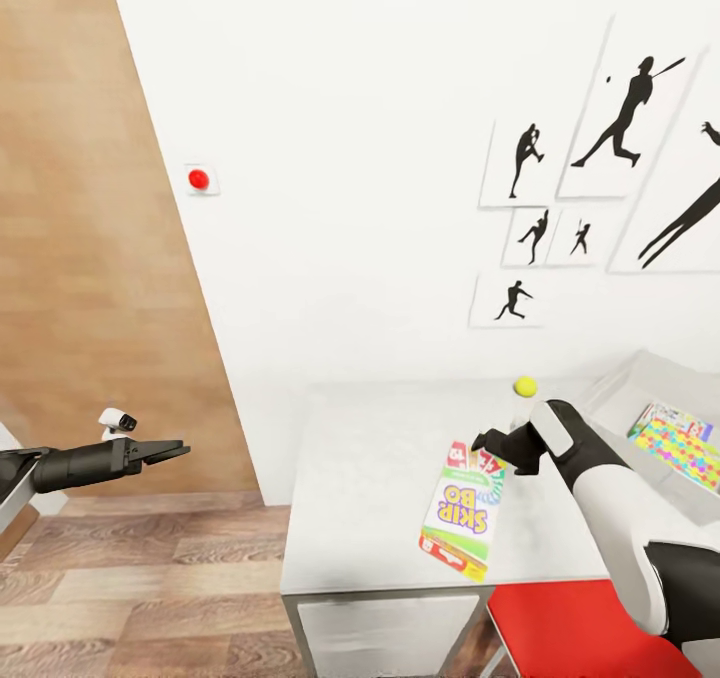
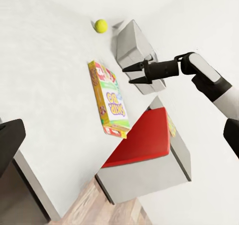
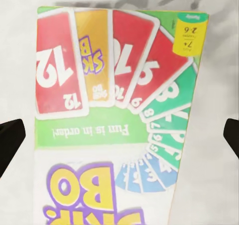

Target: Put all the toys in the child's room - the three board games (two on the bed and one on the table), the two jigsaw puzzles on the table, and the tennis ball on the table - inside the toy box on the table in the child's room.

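A Skip-Bo board game (image 1: 462, 508) lies flat on the white table (image 1: 350, 478), its card artwork facing up (image 3: 114, 85). My right gripper (image 1: 480, 446) hovers open just above the box's far end, one finger (image 3: 10, 140) on each side of it and not touching. The yellow tennis ball (image 1: 525, 386) rests on the table beyond that gripper, near the wall. At the table's right end stands the grey toy box (image 1: 620, 388), holding a colourful flat box (image 1: 680, 443). My left gripper (image 1: 185, 449) hangs open over the floor, left of the table.
A red-seated chair (image 1: 580, 628) is tucked at the table's front right, under my right arm. Wooden floor (image 1: 150, 578) stretches left of the table. The white wall behind carries black silhouette posters (image 1: 620, 118) and a red button (image 1: 199, 179).
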Available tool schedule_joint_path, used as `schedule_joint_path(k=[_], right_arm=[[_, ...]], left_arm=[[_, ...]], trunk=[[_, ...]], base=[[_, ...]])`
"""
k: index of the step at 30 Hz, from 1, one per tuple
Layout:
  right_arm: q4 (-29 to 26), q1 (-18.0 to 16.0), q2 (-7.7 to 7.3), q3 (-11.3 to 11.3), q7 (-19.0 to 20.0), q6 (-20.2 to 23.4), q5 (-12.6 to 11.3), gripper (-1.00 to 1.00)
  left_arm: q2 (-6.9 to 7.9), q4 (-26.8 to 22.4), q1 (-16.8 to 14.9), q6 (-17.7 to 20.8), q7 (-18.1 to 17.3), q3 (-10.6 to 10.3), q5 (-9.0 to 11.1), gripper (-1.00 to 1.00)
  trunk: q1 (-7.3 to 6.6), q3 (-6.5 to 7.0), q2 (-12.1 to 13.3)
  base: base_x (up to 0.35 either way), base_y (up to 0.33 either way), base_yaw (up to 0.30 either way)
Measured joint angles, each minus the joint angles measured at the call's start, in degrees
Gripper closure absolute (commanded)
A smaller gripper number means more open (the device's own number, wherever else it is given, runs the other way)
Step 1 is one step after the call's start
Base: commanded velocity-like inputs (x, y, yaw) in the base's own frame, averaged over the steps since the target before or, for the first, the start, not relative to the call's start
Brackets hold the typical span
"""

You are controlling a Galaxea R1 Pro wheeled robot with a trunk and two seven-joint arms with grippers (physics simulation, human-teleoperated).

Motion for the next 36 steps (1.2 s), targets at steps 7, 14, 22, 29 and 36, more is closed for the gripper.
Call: schedule_joint_path(k=[7,14,22,29,36], right_arm=[[0.5,0.0,0.00,0.0,0.0,-0.2,0.0,-1.00],[0.5,0.0,0.00,0.0,0.1,-0.7,0.0,-1.00],[0.5,0.0,0.08,0.0,0.3,-1.6,0.0,-1.00],[0.5,0.0,0.09,0.0,0.4,-1.6,0.0,-1.00],[0.5,0.0,0.08,0.0,0.6,-1.6,0.0,-1.00]], left_arm=[[0.00,0.0,0.0,-0.1,0.0,0.0,0.0,-1.00],[-0.03,0.0,0.0,-0.1,0.0,0.0,0.0,-1.00],[0.00,0.0,0.0,-0.1,0.0,0.0,0.0,-1.00],[-0.03,0.0,0.0,-0.1,0.0,0.0,0.0,-1.00],[0.00,0.0,0.0,-0.1,0.0,0.0,0.0,-1.00]], trunk=[[0.00,-0.66,0.0],[0.00,-1.32,0.0],[0.00,-2.08,0.0],[0.00,-2.74,0.0],[0.00,-3.41,0.0]], base=[[0.000,0.001,0.000],[0.000,0.000,0.000],[0.000,0.000,0.000],[0.000,0.000,0.000],[0.000,0.000,0.000]])
